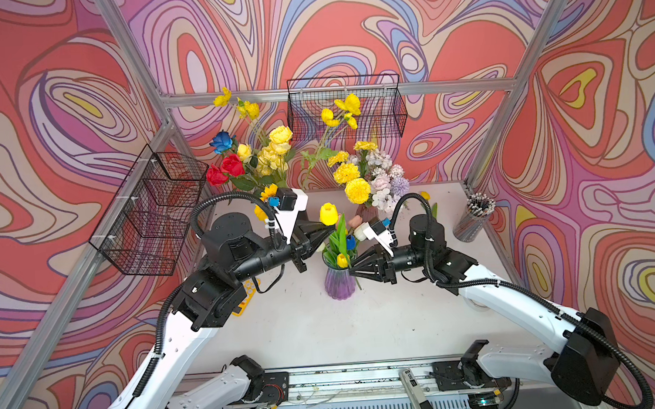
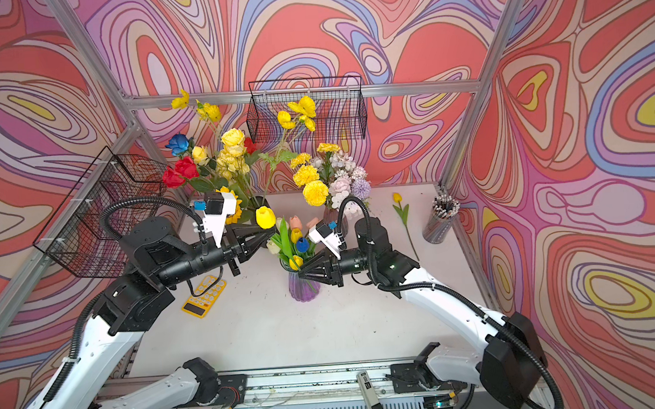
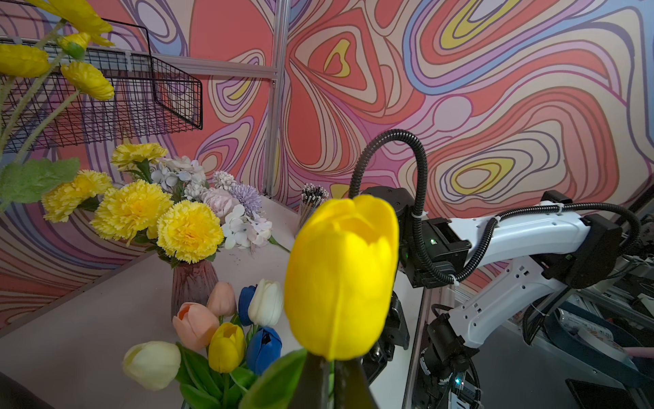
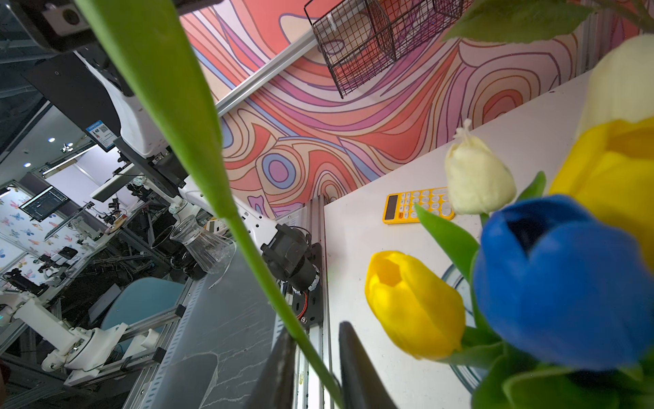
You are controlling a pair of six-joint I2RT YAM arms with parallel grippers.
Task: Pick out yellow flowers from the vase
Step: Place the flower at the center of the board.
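Swirled red, pink and lilac wallpaper wraps an aluminium-framed cell over a matt white table (image 1: 305, 329). Nearest, mid-table, stands a ribbed purple glass vase (image 1: 339, 283) of smooth, waxy tulips on green stems. A low yellow tulip (image 2: 296, 261) sits at its near rim and a higher yellow tulip (image 2: 297, 236) behind, both blooms up among white, pink and blue ones. From the right, the right gripper (image 4: 317, 327) reaches in at the rim. Its black tapered fingers stand slightly apart either side of a green stem (image 4: 262, 269), one touching it, a sliver of gap at the other; which bloom that stem carries cannot be told. Left of the vase lies a flat yellow calculator (image 2: 204, 296). Just beyond, the left gripper (image 1: 321, 232) is pressed together, pinching the held tulip (image 1: 328, 214) right under its bloom, above the vase. The bloom points up; the stem below the fingers is hidden. Farther right, a loose tulip (image 2: 403, 217) lies flat, bloom far, stem running near. At the back stand two bouquets: ruffled marigolds (image 1: 356, 190) with pale lilac blossoms, and yellow roses (image 1: 277, 150) with red and blue ones. Black wire baskets (image 1: 346, 108) hang on the walls.
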